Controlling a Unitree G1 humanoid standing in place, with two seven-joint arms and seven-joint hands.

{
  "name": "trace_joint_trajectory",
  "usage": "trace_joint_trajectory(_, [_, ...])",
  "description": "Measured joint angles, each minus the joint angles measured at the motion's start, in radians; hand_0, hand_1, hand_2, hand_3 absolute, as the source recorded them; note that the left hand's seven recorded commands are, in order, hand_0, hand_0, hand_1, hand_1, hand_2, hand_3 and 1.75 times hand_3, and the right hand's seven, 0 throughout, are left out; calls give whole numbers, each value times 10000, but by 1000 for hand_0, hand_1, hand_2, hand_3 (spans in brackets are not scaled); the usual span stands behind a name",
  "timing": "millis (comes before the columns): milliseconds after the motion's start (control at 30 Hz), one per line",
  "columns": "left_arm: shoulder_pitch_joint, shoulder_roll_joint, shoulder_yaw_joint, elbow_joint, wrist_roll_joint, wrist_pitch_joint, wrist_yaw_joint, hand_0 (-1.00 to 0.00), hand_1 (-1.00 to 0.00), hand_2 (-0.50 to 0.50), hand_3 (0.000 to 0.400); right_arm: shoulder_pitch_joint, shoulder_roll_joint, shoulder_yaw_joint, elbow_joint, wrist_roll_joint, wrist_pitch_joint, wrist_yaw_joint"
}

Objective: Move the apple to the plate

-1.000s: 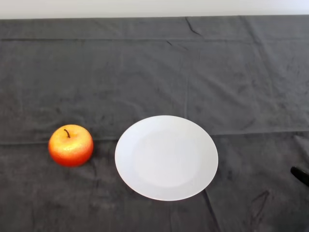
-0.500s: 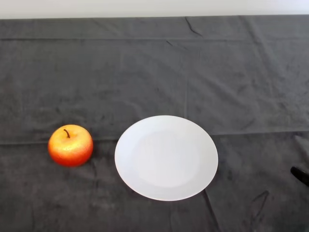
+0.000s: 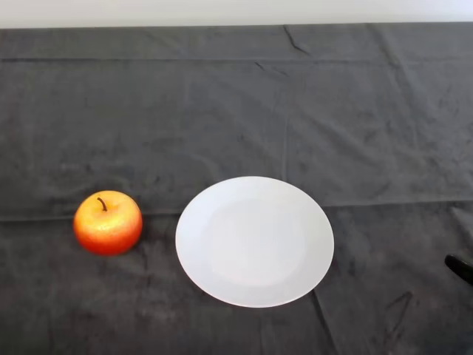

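Observation:
A red and orange apple [image 3: 108, 222] with a short dark stem stands upright on the dark cloth at the left of the head view. To its right, a short gap away, lies a round white plate [image 3: 254, 241] with nothing on it. Apple and plate do not touch.
The dark cloth [image 3: 236, 111] covers the whole table and has creases across the back and middle. A small black shape [image 3: 460, 268] pokes in at the right edge. A pale wall strip runs along the top.

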Motion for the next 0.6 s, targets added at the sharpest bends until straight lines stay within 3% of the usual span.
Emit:
trace_joint_trajectory(233, [118, -847, -460, -1773, -294, 92, -1557, 0, 0, 0, 0, 0, -1, -24, 1, -2, 1, -3])
trace_joint_trajectory(333, [302, -1074, -837, -3015, -416, 252, -2235, 0, 0, 0, 0, -1, 0, -23, -10, -17, -5, 30])
trace_joint_trajectory(400, [615, -1128, -1075, -3876, -468, 366, -2697, 0, 0, 0, 0, -1, -1, -22, -23, -33, -17, 80])
trace_joint_trajectory(500, [1058, -1223, -1358, -4751, -526, 480, -3285, 0, 0, 0, 0, -1, 0, -23, -22, -101, -18, 78])
trace_joint_trajectory(600, [1468, -1323, -1667, -5138, -746, 619, -3788, 0, 0, 0, 0, -1, 0, -29, -22, -114, -17, 78])
